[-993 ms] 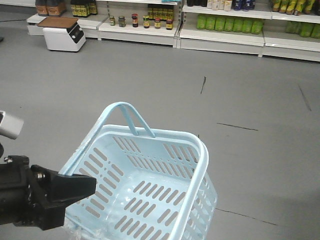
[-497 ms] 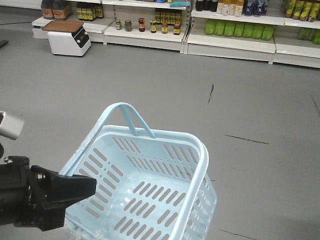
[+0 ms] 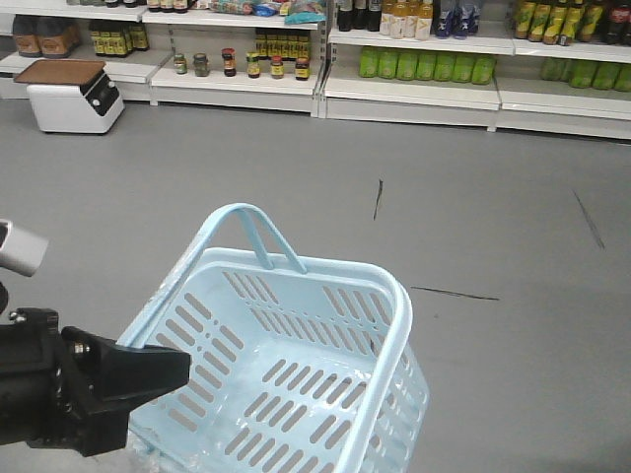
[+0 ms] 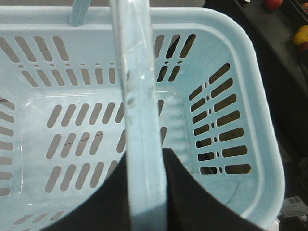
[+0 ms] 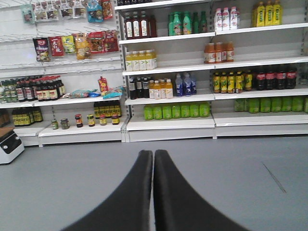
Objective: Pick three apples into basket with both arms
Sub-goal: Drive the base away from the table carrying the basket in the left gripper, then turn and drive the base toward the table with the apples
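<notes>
My left gripper (image 4: 144, 155) was clamped on the basket's handle (image 4: 137, 91), one black finger on each side of it. The basket (image 4: 250, 53) spread beneath from 9 to 3 o'clock. A red apple (image 4: 273, 4) lay outside its rim at 1 o'clock. My right gripper (image 5: 153, 155) was pressed closed on nothing, facing shelves (image 5: 168, 122) at 12 o'clock.

The basket (image 3: 325, 268) runs off the bottom edge.

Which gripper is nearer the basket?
Left. The left gripper clamps the handle of the basket; the right gripper, shut and empty, faces the shelves, with no basket in its view.
</notes>
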`<state>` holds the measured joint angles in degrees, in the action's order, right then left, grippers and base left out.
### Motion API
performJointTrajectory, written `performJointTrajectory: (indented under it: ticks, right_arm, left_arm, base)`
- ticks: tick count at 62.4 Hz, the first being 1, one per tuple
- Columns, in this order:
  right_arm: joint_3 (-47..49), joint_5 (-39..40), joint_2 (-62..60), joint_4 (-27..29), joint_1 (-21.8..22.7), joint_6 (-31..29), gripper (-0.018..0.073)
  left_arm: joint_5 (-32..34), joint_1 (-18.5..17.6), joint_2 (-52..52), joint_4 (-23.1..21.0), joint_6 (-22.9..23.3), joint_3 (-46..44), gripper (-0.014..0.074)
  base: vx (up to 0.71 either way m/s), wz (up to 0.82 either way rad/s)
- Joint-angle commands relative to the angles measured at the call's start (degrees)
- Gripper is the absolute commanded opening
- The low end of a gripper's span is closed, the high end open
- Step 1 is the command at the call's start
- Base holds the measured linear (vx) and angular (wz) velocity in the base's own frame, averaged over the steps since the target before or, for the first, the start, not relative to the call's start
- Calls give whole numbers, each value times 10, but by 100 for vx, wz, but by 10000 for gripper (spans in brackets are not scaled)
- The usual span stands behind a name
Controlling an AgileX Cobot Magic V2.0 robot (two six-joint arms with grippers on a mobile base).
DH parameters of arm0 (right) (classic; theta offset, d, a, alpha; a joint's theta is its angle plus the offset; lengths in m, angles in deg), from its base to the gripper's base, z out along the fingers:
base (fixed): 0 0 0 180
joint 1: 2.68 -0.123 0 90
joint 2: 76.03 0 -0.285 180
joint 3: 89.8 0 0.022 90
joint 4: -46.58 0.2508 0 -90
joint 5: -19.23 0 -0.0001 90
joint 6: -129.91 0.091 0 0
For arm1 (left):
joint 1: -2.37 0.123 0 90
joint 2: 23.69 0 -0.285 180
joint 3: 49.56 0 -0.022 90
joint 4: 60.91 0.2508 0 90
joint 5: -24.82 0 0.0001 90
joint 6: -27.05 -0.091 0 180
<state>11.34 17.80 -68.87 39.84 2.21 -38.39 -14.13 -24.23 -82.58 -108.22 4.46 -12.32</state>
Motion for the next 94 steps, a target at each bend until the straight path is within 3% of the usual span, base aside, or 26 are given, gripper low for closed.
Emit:
performJointTrajectory:
  ticks: [1,53,94]
  right_arm:
    - [-8,41,-6,-3,3,-6,-4]
    - [-8,41,-6,-3,3,-6,-4]
    - [-8,41,-6,-3,3,-6,-4]
  left_arm:
    - [31,-3,7,-32,-1,-18,-7]
    - [31,-3,7,-32,-1,-18,-7]
    - [31,-3,7,-32,-1,-18,-7]
  base:
    - [30,-25]
    - [28,-27]
    - [21,-66]
